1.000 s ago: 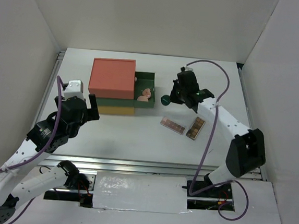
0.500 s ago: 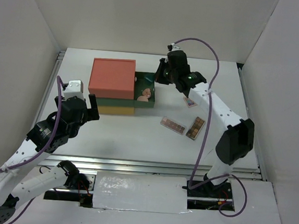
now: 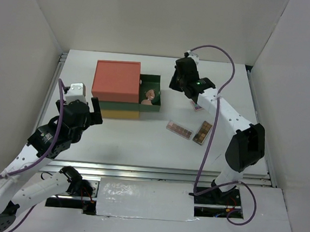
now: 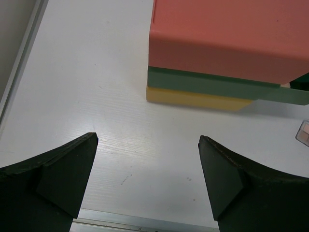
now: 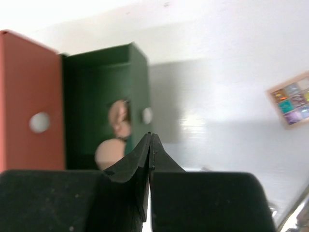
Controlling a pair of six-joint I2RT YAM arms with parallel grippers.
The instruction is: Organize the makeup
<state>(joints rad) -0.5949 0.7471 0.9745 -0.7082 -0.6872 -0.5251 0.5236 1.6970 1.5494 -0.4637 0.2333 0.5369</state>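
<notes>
The green drawer (image 3: pixel 152 85) stands pulled out of the stacked box, with peach puffs (image 3: pixel 150 97) inside; they also show in the right wrist view (image 5: pixel 109 154). My right gripper (image 3: pixel 172 86) is shut and empty (image 5: pixel 150 136), just right of the drawer's right wall (image 5: pixel 140 87). Two long brownish palettes (image 3: pixel 179 129) (image 3: pixel 202 132) lie on the table. The small square palette (image 3: pixel 197 105) (image 5: pixel 290 105) lies beside my right arm. My left gripper (image 3: pixel 95 112) (image 4: pixel 148 140) is open and empty, near the box's front left corner. The dark-green disc and the green tube do not show clearly.
The stacked drawer box has an orange top (image 3: pixel 116 80) (image 4: pixel 227 34), a green middle layer (image 4: pixel 203 83) and a yellow bottom (image 3: pixel 120 113) (image 4: pixel 193 98). White walls close in the table on three sides. A metal rail (image 3: pixel 58 75) runs along the left edge.
My right gripper carried the dark-green disc from right of the drawer to over it, then drew back slightly right. The disc is no longer in its jaws. The left arm has not moved.
</notes>
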